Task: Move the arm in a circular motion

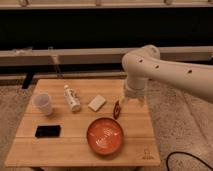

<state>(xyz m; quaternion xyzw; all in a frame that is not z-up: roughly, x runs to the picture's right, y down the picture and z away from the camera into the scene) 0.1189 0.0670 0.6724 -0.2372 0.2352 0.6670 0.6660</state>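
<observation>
I count one arm (170, 70), one gripper (133, 102) and one wooden table (65, 149) carrying six things: one white cup (43, 103), one white bottle (72, 97) lying on its side, one pale block (97, 103), one flat black rectangle (47, 131), one orange bowl (105, 135) and one small dark-red object (117, 109). The arm comes in from the right side of my view, bends at a rounded elbow above the table's far right corner and drops straight down, so the gripper hangs over the right rear part of the tabletop. The gripper is partly open, but I cannot tell whether it touches the dark-red object, which sits on its left. The gripper is near the table's right edge and far edge; beyond the right edge there is only speckled floor (180, 125). On the table, the barest wood runs along the front edge and in the right front corner. The bowl lies near the front, below and to the left of the gripper. The block and the bottle are further left, in a row with the cup, which stands near the left edge. The black rectangle lies near the left front, well apart from the gripper. Behind the table runs a long pale ledge (75, 55) with dark space above it, and a dark cable (176, 156) loops on the floor at the lower right.
</observation>
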